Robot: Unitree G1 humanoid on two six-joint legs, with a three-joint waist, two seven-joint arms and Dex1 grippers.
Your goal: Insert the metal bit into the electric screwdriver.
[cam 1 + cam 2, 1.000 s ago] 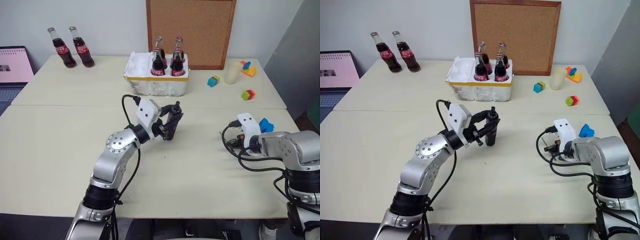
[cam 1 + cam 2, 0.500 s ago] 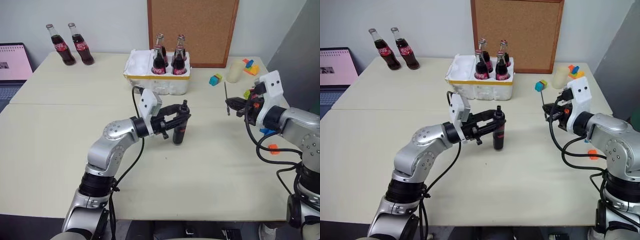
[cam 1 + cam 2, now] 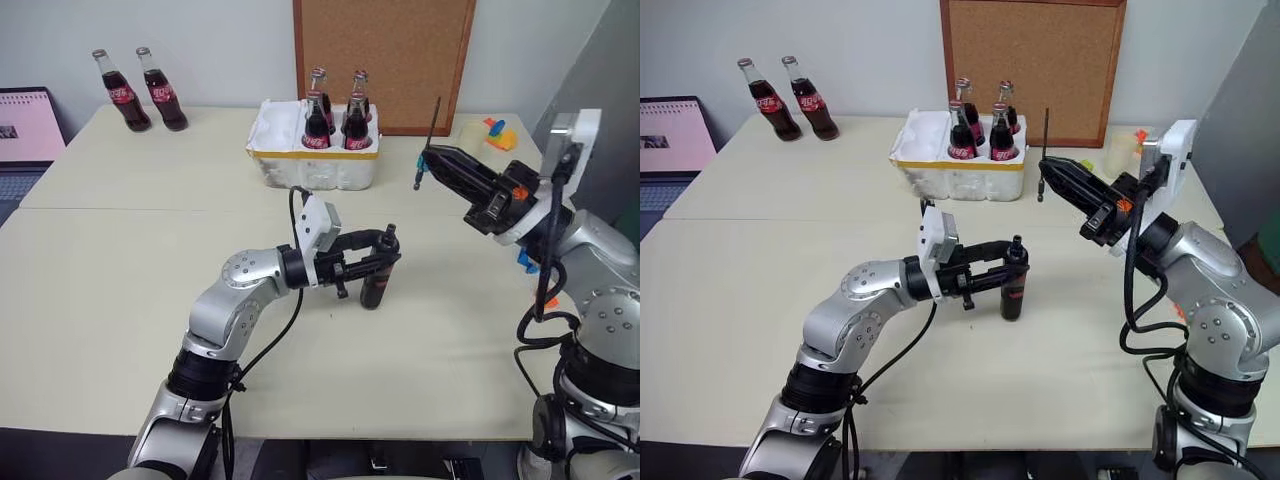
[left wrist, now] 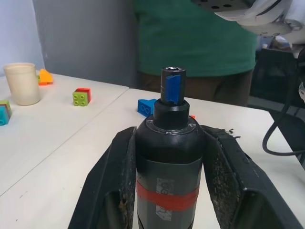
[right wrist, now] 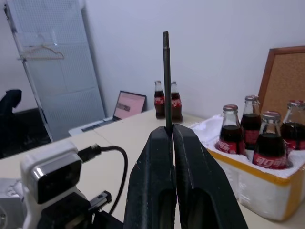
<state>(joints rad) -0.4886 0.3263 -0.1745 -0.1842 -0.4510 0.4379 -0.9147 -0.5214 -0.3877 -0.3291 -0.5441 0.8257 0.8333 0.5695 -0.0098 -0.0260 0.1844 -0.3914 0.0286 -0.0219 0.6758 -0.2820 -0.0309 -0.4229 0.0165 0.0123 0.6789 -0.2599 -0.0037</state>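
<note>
Left tool [image 3: 385, 262] clamps electric screwdriver [image 3: 377, 281] upright, tip up; right tool [image 3: 428, 160] pinches metal bit [image 3: 432, 132] vertical.

We can read no text for certain; the red labels on the cola bottles [image 5: 269, 148] in the white foam box [image 3: 310, 165] carry white script, too small to make out.

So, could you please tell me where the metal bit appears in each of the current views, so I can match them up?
Left eye view: the metal bit stands upright, pinched at the right claw tip, right of centre.
Right eye view: the bit sits just right of the white foam box.
Left wrist view: I cannot find it.
Right wrist view: it rises from the closed fingertips, centre.
Shared landmark: the foam box of cola bottles.
</note>
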